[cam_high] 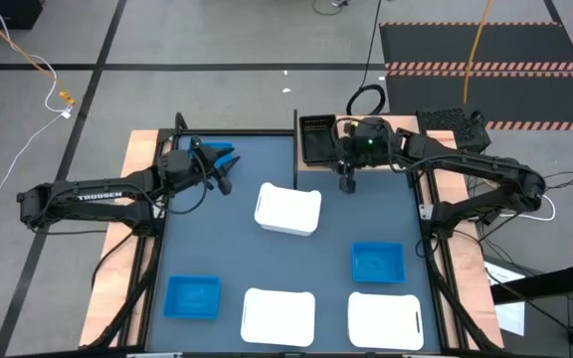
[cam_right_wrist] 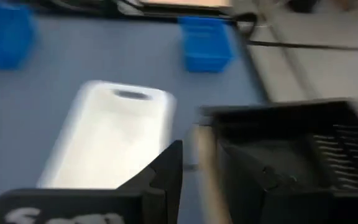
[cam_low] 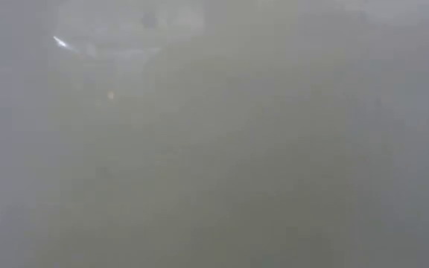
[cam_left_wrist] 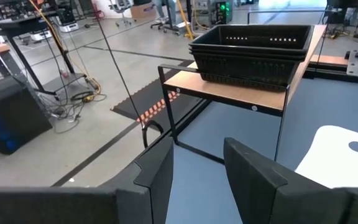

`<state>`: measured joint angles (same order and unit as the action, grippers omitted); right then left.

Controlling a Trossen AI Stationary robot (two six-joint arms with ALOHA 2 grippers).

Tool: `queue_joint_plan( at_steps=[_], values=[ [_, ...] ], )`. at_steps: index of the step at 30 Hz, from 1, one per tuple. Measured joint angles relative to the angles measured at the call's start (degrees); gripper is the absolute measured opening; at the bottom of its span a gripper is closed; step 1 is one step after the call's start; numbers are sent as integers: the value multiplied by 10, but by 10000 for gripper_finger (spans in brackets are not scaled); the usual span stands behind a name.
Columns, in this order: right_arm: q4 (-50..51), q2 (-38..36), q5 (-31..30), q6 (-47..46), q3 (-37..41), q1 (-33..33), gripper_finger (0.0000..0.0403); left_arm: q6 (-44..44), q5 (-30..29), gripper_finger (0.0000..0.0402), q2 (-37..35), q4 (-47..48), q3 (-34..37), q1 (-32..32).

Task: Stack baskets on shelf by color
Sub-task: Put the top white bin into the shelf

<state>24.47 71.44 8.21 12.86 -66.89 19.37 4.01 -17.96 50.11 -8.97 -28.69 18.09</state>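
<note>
At the near edge of the worktop [cam_high: 286, 194] lie a blue basket [cam_high: 192, 296] and two white baskets [cam_high: 279, 316]. Farther stand a second blue basket [cam_high: 378, 262] and a third white one [cam_high: 287, 210]. At the far edge, the left end effector [cam_high: 224, 171] is open and empty. The right end effector [cam_high: 348, 183] hangs beside the black basket [cam_high: 318, 139] on the shelf [cam_left_wrist: 241, 92]; it is partly open.

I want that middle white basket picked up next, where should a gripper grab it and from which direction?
Probably the rim of the white basket, from straight above. It lies flat, slightly skewed, on the tabletop with the shelf's black frame right at its far side. One finger inside and one outside a long wall should pinch it; the handle slot near one end is an alternative.
</note>
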Motion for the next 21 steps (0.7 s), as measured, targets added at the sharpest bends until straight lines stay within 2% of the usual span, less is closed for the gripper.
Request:
queue_joint_plan(
  at_steps=[3,5,8,13,21],
  values=[
    [-3,1,54,-26,18,-37,93,2,0,145,0,1,0,0],
    [-6,2,51,-4,29,-74,93,2,0,145,0,-7,0,0],
    [1,14,-4,44,35,-130,93,3,0,145,0,-26,0,0],
    [8,69,-154,101,20,-200,93,3,1,145,0,-47,0,0],
    [104,181,-195,268,-7,-223,93,11,1,145,0,-38,0,0]
  ],
)
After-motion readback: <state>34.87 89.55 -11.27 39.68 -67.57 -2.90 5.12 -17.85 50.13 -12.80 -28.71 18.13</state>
